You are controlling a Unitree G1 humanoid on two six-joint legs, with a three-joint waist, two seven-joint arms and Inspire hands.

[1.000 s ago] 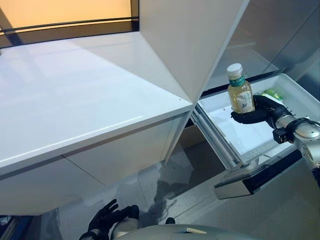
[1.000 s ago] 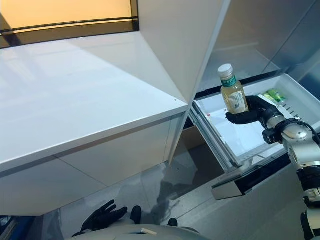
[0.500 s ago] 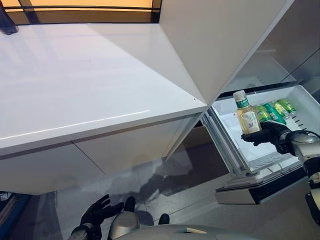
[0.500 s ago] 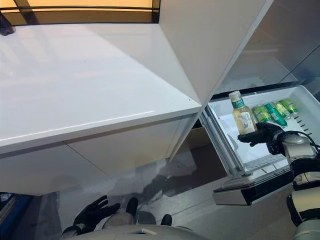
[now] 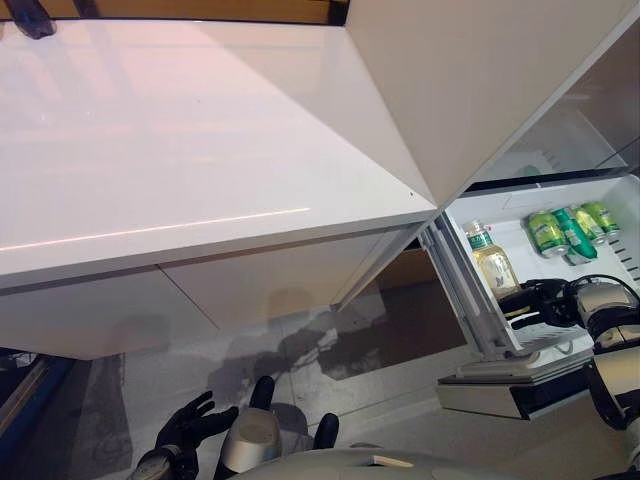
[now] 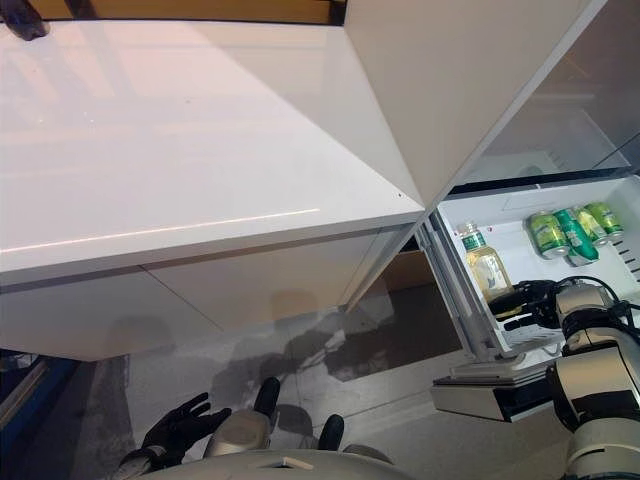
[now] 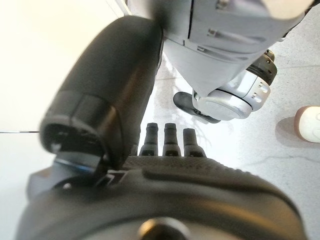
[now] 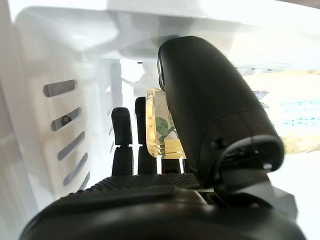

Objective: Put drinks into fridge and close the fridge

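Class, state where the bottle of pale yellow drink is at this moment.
In the eye views the bottle lies on its side inside the open fridge drawer at lower right, gripped by the right hand, with green cans beyond it.

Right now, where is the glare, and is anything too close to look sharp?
In the left eye view, light glares in a streak across the white counter. In the right wrist view, the right hand looms close and soft, half hiding the bottle. In the left wrist view, the left hand is a blur.
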